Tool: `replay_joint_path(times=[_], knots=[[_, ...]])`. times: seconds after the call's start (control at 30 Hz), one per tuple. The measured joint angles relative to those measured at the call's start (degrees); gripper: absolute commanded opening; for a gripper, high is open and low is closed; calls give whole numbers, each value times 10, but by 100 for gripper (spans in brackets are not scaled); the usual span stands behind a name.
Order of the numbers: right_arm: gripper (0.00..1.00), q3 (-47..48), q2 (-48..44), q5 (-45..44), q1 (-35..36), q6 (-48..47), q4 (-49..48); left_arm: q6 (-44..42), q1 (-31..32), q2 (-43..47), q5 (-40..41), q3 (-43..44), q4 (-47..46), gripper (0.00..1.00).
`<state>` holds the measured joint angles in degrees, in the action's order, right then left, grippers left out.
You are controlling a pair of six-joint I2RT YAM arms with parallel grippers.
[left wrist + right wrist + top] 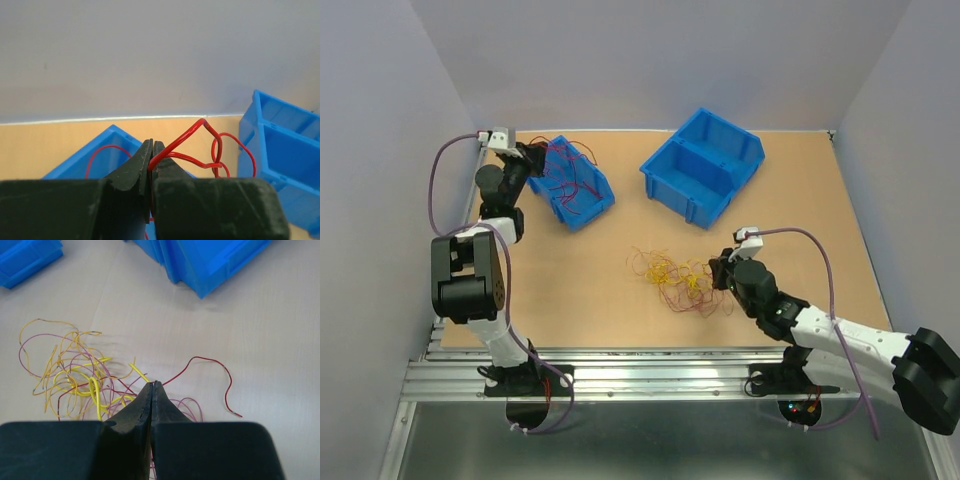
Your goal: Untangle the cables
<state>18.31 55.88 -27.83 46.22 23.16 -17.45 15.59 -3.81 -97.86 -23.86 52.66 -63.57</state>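
Cables (672,280) of yellow, red and purplish strands lie loosely tangled on the table (570,290) near its middle. The right gripper (722,272) is at the tangle's right edge with its jaws pressed together, though I cannot tell whether they pinch a strand. More red wires (572,185) fill the small blue bin (603,205) at far left, where the left gripper (151,159) clamps one red wire (195,131); a divided blue bin (672,185) stands well apart.
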Motion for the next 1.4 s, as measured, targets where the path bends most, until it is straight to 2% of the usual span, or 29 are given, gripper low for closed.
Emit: replay_joint_path(times=[0.13,0.3,0.5,0.7,0.83,1.0,1.27,1.4], knots=[[1,-5,-5,6,0,-3,-2,-15,-39,-15,-90,-11,-53,0],[0,-5,-4,9,0,-5,-2,-2,-65,-76,-207,2,-91,0],[1,-5,-3,12,0,-5,-2,-16,-97,-110,-247,3,-76,0],[1,-5,1,15,0,-5,-2,-107,-105,-103,-230,23,18,0],[0,-5,9,17,0,-5,-2,-169,-101,-103,-214,80,141,0],[1,-5,9,20,0,-5,-3,-270,-76,-103,-149,143,275,0],[1,-5,9,22,0,-5,-7,-362,-19,-116,-56,225,448,0],[1,-5,9,23,0,-5,-9,-386,2,-136,-14,260,500,7]])
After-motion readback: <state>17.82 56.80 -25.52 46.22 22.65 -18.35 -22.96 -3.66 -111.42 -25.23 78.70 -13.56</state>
